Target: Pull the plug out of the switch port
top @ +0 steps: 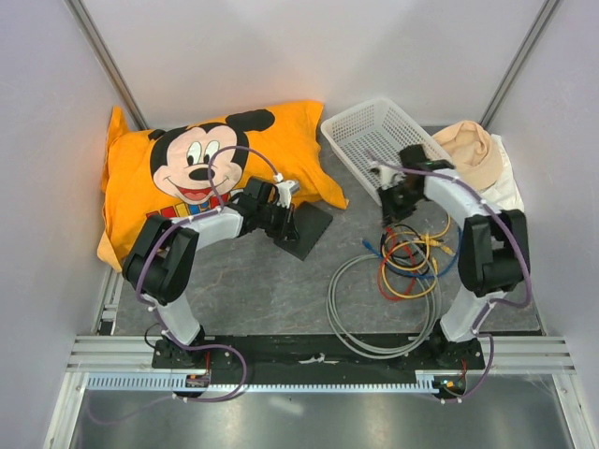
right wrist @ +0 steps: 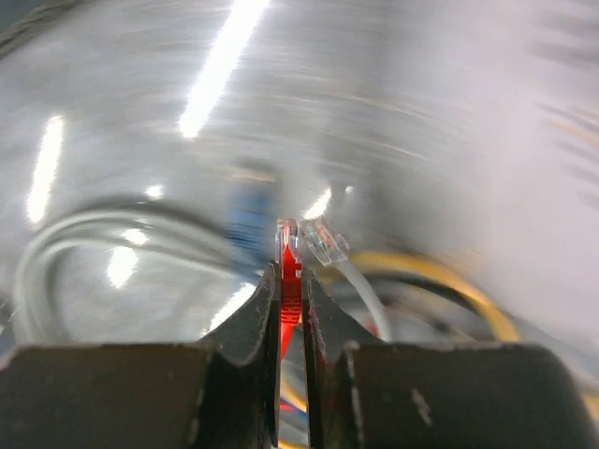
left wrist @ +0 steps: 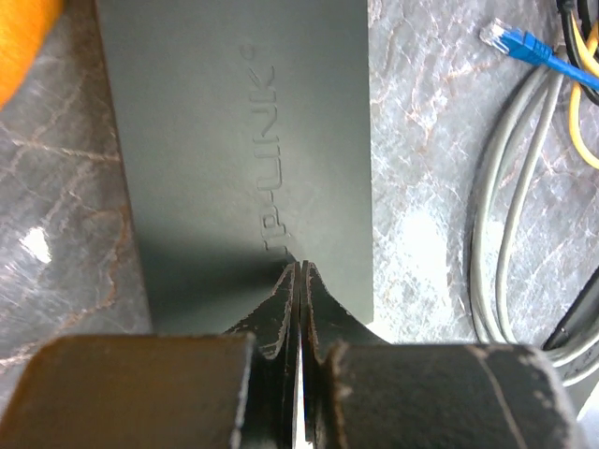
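The switch (top: 307,230) is a flat black box lying beside the orange pillow; its lid (left wrist: 234,140) fills the left wrist view, and its sockets are hidden. My left gripper (left wrist: 298,267) is shut with nothing between the fingers, its tips down on the lid near one edge (top: 281,219). My right gripper (top: 398,199) hangs well to the right, by the white basket, apart from the switch. It is shut on the plug (right wrist: 291,267), a red plug with a clear tip poking out past the fingertips. That view is motion-blurred.
A white mesh basket (top: 370,126) stands behind the right gripper, and a beige cloth (top: 473,150) lies at the far right. Tangled red, yellow, blue and grey cables (top: 407,262) lie below the right gripper. A blue plug (left wrist: 519,42) and grey cable loops (left wrist: 510,206) lie right of the switch. An orange Mickey pillow (top: 201,168) lies at the left.
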Available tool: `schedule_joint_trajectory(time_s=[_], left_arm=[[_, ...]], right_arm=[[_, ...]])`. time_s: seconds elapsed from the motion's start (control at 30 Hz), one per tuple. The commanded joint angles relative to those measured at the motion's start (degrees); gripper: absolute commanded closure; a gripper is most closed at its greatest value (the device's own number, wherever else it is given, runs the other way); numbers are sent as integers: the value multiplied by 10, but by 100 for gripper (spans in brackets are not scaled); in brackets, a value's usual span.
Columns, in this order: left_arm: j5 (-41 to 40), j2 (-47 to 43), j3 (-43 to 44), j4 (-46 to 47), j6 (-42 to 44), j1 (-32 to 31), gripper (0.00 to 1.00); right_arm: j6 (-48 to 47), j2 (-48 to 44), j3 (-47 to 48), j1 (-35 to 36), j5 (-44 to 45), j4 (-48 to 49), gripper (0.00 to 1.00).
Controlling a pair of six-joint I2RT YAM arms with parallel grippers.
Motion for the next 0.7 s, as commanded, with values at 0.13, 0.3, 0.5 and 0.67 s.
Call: schedule_joint_trajectory(time_s=[0.13, 0.3, 0.5, 0.67], left_arm=[[-29, 23, 36, -37, 35, 2, 98], [-30, 20, 50, -48, 45, 2, 98], [-28, -6, 85, -70, 106, 2, 60], [-42, -53, 135, -104, 159, 3, 29]], right_arm=[[86, -72, -22, -259, 121, 110, 100], [110, -49, -15, -281, 71, 116, 48], [133, -102, -25, -281, 68, 180, 2], [114, -183, -19, -281, 134, 290, 2]])
